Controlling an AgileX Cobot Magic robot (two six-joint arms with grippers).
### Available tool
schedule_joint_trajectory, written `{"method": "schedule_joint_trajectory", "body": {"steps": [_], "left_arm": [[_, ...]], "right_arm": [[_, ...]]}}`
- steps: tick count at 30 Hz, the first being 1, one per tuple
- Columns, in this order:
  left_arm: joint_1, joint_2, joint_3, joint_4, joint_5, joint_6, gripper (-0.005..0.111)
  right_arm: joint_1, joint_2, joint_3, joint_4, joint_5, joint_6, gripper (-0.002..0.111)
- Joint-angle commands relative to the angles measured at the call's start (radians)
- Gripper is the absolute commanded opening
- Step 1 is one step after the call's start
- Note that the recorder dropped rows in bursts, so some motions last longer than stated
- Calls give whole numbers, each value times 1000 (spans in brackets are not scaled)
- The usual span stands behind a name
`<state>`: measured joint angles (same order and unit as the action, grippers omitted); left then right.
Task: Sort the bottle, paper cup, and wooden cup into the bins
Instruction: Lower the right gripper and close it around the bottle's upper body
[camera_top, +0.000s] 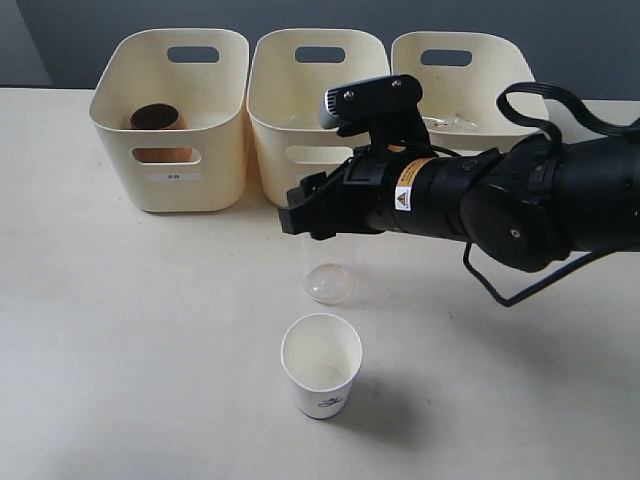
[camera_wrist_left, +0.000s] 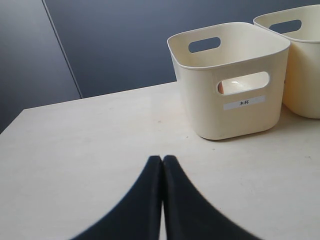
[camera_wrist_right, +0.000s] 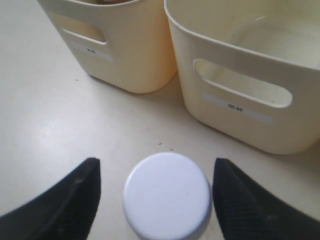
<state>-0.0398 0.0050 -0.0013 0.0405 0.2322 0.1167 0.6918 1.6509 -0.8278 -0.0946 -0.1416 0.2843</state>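
Note:
The clear bottle (camera_top: 328, 282) stands upright on the table in front of the middle bin (camera_top: 300, 135). Its white cap (camera_wrist_right: 166, 196) sits between the fingers of my open right gripper (camera_wrist_right: 156, 163), which touch nothing. In the exterior view the right gripper (camera_top: 305, 222) hangs over the bottle's top and hides the cap. The white paper cup (camera_top: 321, 364) stands upright just in front of the bottle. The reddish-brown wooden cup (camera_top: 158, 120) rests inside the left bin (camera_top: 170, 190). My left gripper (camera_wrist_left: 162, 159) is shut and empty, high over bare table.
The right bin (camera_top: 500, 60) stands behind my right arm (camera_top: 520, 195), which reaches across the middle. In the left wrist view the labelled left bin (camera_wrist_left: 200, 110) is ahead, the wooden cup (camera_wrist_left: 221, 88) showing through its cutout.

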Motion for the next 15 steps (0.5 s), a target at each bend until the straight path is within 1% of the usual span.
{"method": "schedule_joint_trajectory", "body": {"steps": [1, 8, 15], "left_arm": [[-3, -5, 1, -1, -1, -2, 0], [-3, -5, 1, -1, -1, -2, 0], [-3, -5, 1, -1, -1, -2, 0]], "right_arm": [[-5, 0, 4, 2, -7, -2, 61], [-5, 48, 4, 22, -4, -2, 61], [-5, 68, 4, 48, -59, -2, 61]]}}
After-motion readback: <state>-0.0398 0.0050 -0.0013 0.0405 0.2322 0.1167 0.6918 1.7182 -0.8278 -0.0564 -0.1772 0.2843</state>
